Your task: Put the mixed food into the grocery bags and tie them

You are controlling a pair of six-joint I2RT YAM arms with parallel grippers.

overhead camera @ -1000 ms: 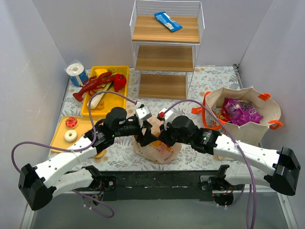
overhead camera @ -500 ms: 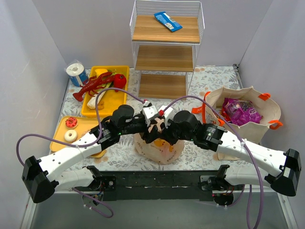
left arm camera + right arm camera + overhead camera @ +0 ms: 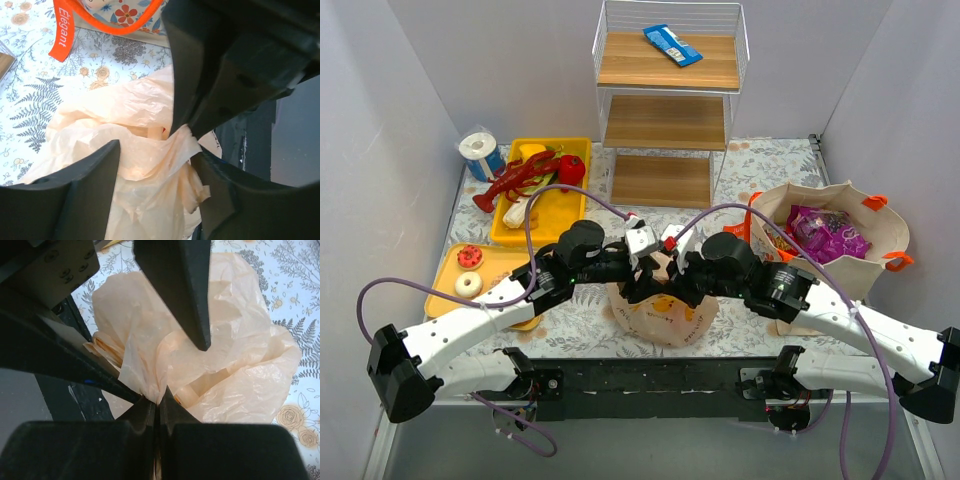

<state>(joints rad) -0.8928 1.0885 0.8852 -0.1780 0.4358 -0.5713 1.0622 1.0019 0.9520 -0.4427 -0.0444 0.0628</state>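
Note:
The thin peach plastic bag (image 3: 660,318) sits at the front middle of the table, its top bunched up between both grippers. My right gripper (image 3: 675,287) is shut on a twisted strip of the bag (image 3: 240,365), pinched at its fingertips (image 3: 157,402). My left gripper (image 3: 642,285) is open, its jaws standing either side of a loose fold of the bag (image 3: 100,115), close against the right gripper. The beige tote (image 3: 840,272) with orange handles stands at the right and holds a purple snack packet (image 3: 825,235). What is inside the peach bag is hidden.
Yellow tray (image 3: 575,150) at the back left holds a red toy lobster (image 3: 515,178) and other toy food. A second yellow tray (image 3: 445,280) holds doughnuts. A white paper roll (image 3: 478,150) stands by the left wall. A wire shelf (image 3: 668,100) at the back carries a blue packet (image 3: 672,44).
Both grippers have moved a little to the right together, and the peach bag's top has been drawn up and rightward with them.

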